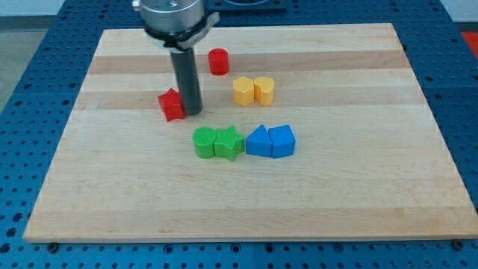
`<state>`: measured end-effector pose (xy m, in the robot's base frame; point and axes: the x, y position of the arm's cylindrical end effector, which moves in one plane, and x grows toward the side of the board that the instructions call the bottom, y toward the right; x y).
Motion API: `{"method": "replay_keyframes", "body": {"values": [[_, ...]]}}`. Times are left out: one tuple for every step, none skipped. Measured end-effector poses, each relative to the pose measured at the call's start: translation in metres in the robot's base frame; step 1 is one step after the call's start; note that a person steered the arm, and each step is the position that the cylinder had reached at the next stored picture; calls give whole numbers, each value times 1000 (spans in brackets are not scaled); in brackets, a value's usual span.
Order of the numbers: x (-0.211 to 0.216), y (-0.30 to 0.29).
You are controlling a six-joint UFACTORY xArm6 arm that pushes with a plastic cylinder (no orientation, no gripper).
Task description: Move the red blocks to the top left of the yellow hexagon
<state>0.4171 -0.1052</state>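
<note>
One high, angled view over whole board (246, 202)

the straight dark rod (187, 82) is cut off above by the view's top edge, along with its grey metal mounting collar (173, 16). my tip (193, 113) stands just beside the irregular red block (172, 104), whose right side the rod hides; contact cannot be confirmed. the pale wooden desk (336, 194) shows whole. the blue perforated base (22, 112) beneath it runs off every edge. the shapes of the two touching yellow blocks (253, 90) cannot be told apart with certainty.
</note>
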Motion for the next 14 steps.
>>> {"method": "replay_keyframes", "body": {"values": [[9,-31],[19,-70],[27,-104],[22,-123],[1,-119],[-9,-99],[0,-81],[3,-64],[3,-52],[3,-39],[-8,-38],[-25,-38],[-36,-36],[-44,-27]]}}
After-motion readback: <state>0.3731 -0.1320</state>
